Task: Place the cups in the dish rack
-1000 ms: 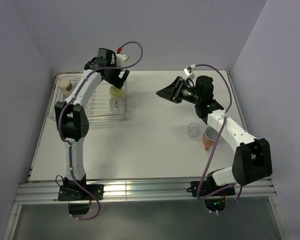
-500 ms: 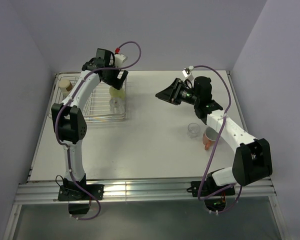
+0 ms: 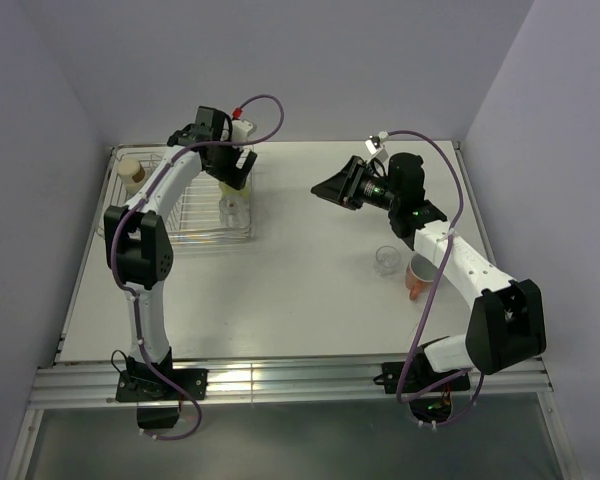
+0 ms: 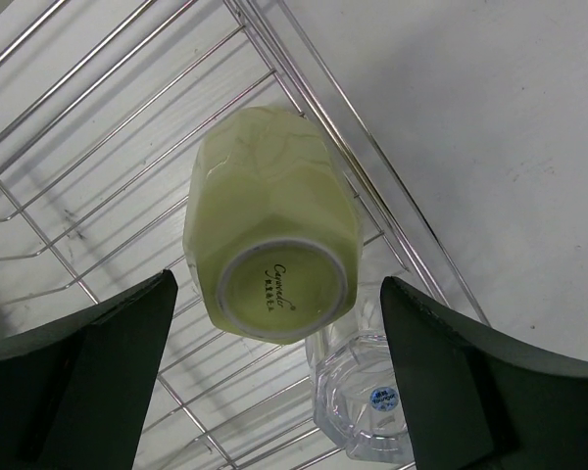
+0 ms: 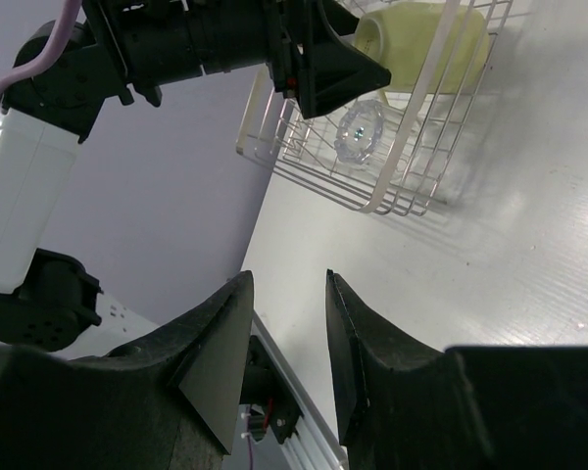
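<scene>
- Loading looks about half done; the yellow-green mug (image 4: 274, 235) sits bottom-up in the dish rack (image 3: 175, 215), on its right side; a clear glass (image 4: 367, 397) is just beside it, also in the rack.
- The left gripper (image 4: 277, 289) hangs over the mug w/ its jaws wide apart and nothing in them; its fingers (image 4: 78, 372) are on each side of the mug but not touching it (looks like a let-go to me).
- A brown cup (image 3: 130, 170) is at the rack's far left corner; it looks to be inside, but I can't be sure.
- Two cups are not in yet: a second clear glass (image 3: 386, 260) and the orange mug (image 3: 417, 277); they sit close together on the table (image 3: 280, 290), by the right arm.
- The right gripper (image 5: 289, 279) is up in the air, pointing sideways at the rack; its jaws are a little apart and hold nothing.
- Next, prob.: the L arm should lift straight up so it does not knock the mug; the R arm must turn its fingers down, reach to the 2 cups and grab one.
- The glass and the orange mug are v. close; the fingers must slip round one w/o bumping the other.
</scene>
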Action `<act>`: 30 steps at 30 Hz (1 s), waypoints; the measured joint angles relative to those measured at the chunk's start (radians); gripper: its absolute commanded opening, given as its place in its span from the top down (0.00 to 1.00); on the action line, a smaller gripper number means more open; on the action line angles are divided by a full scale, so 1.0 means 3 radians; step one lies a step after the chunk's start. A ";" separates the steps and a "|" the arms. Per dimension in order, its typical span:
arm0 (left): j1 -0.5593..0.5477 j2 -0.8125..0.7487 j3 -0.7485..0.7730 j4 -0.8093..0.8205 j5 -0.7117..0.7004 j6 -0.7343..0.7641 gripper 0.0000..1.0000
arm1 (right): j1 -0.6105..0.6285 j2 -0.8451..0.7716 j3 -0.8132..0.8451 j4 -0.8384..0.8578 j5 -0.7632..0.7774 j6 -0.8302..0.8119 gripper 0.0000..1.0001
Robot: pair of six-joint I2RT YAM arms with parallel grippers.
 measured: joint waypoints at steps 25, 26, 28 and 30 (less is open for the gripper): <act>-0.0018 0.0273 0.0425 -0.0071 -0.0019 -0.0001 0.28 | 0.0000 0.0038 0.0022 -0.0080 0.0024 -0.0089 0.57; -0.0018 0.0275 0.0426 -0.0066 -0.0022 -0.0001 0.27 | 0.0000 0.0042 0.0022 -0.0080 0.0023 -0.0090 0.57; -0.0018 0.0284 0.0431 -0.0048 -0.0032 -0.0001 0.26 | 0.0000 0.0047 0.0022 -0.0080 0.0023 -0.0093 0.57; -0.0018 0.0295 0.0439 -0.0034 -0.0039 -0.0001 0.25 | 0.0000 0.0051 0.0022 -0.0080 0.0023 -0.0098 0.57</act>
